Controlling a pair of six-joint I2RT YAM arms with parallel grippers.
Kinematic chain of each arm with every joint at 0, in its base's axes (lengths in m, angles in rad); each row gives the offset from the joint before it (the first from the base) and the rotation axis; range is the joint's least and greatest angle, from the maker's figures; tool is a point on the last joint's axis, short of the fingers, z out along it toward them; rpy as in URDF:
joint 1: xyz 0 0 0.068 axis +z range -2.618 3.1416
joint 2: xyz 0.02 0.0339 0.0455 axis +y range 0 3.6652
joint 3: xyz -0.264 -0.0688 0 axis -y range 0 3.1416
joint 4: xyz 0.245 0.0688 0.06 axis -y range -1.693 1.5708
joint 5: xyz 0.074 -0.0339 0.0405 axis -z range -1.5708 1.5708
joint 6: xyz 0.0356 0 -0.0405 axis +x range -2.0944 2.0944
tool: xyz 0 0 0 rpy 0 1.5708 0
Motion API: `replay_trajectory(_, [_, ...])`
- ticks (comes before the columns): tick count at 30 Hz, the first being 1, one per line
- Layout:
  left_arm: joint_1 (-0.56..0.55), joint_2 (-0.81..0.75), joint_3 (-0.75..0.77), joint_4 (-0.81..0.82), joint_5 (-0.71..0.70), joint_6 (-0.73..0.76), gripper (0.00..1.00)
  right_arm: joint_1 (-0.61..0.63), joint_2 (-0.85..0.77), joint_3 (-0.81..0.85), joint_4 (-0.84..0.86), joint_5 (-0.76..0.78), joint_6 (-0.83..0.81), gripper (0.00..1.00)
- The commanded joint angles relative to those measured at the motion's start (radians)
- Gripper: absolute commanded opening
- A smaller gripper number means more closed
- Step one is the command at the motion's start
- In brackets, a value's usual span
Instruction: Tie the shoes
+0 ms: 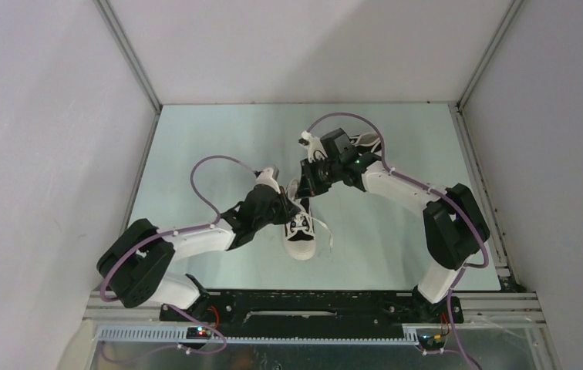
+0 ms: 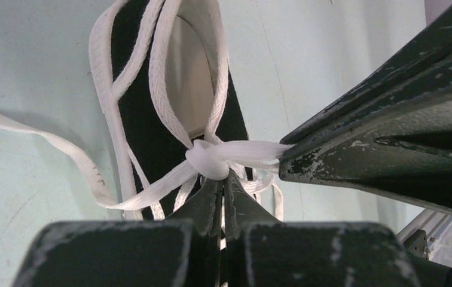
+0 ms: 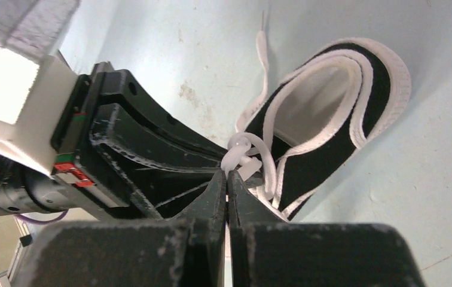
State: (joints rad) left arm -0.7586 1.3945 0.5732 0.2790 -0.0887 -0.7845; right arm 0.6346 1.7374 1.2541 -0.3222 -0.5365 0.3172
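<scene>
One black canvas shoe (image 1: pixel 301 229) with a white toe cap lies mid-table, toe toward the arms. Its white laces meet in a knot (image 2: pixel 209 159) over the tongue, also seen in the right wrist view (image 3: pixel 239 153). My left gripper (image 2: pixel 223 179) is shut on a lace strand right under the knot. My right gripper (image 3: pixel 227 174) is shut on a strand from the other side; its fingers (image 2: pixel 307 158) show in the left wrist view. Both grippers meet above the shoe (image 1: pixel 301 196). A second shoe (image 1: pixel 369 141) is mostly hidden behind the right wrist.
A loose lace end (image 2: pixel 44 140) trails left over the pale green table (image 1: pixel 211 146); another end (image 3: pixel 261 54) runs away from the shoe's heel. Grey walls enclose the table on three sides. Purple cables loop over both arms.
</scene>
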Motion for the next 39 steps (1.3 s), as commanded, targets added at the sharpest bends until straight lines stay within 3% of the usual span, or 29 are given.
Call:
replay_trajectory(1, [0.02,0.023,-0.002,0.048,0.019,0.042,0.0,0.015,-0.03,0.056,0.045,-0.02,0.026,0.01])
replay_trajectory(4, [0.027,0.026,-0.011,0.052,0.018,0.049,0.0,0.026,-0.03,0.057,0.048,-0.027,0.029,0.03])
replay_trajectory(7, [0.035,0.022,-0.023,0.058,0.02,0.056,0.0,0.029,-0.027,0.057,0.034,-0.02,0.021,0.14])
replay_trajectory(12, [0.046,0.017,-0.051,0.123,0.054,0.077,0.0,0.027,-0.028,0.057,0.003,-0.011,0.004,0.21])
replay_trajectory(17, [0.056,0.021,-0.066,0.14,0.066,0.078,0.0,0.02,-0.05,0.049,-0.009,0.025,-0.007,0.46])
replay_trajectory(19, [0.059,0.018,-0.071,0.145,0.068,0.077,0.0,0.011,-0.081,0.026,-0.001,0.043,-0.007,0.5])
replay_trajectory(26, [0.062,0.016,-0.077,0.143,0.069,0.079,0.0,-0.055,-0.136,-0.095,0.063,0.035,0.014,0.48])
replay_trajectory(31, [0.063,0.011,-0.081,0.145,0.07,0.08,0.0,-0.066,-0.11,-0.13,0.085,0.046,0.004,0.29])
replay_trajectory(39, [0.064,-0.003,-0.086,0.134,0.073,0.085,0.0,-0.043,-0.035,-0.131,0.167,0.017,0.029,0.26])
